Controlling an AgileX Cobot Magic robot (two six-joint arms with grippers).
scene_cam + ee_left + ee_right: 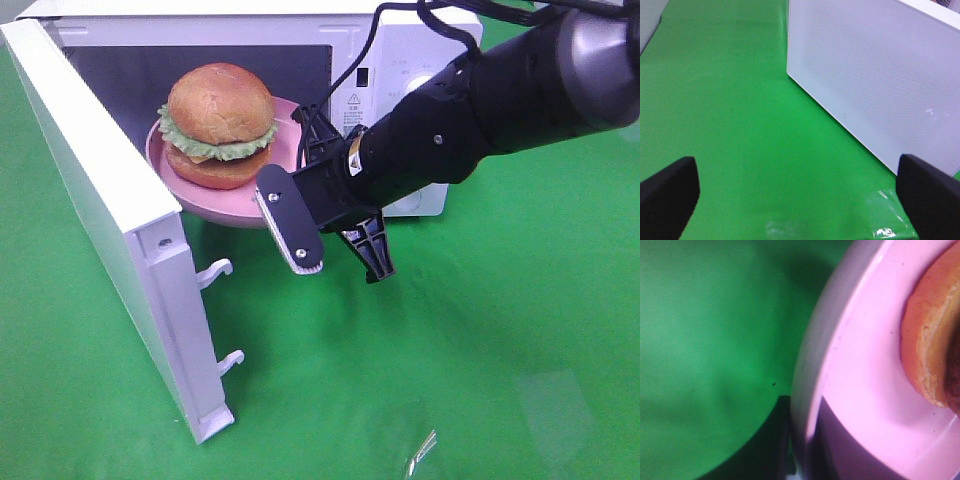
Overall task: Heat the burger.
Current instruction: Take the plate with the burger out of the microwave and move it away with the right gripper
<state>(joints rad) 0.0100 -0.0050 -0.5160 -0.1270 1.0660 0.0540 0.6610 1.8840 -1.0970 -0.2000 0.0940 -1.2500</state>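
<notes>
Your right gripper is clamped on the pink plate bearing the burger at the microwave mouth. Your left gripper hangs wide open, holding nothing.

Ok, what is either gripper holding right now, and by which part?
The right gripper is shut on the pink plate at its near rim, with the burger riding on it. The left gripper is open and holds nothing.
</notes>
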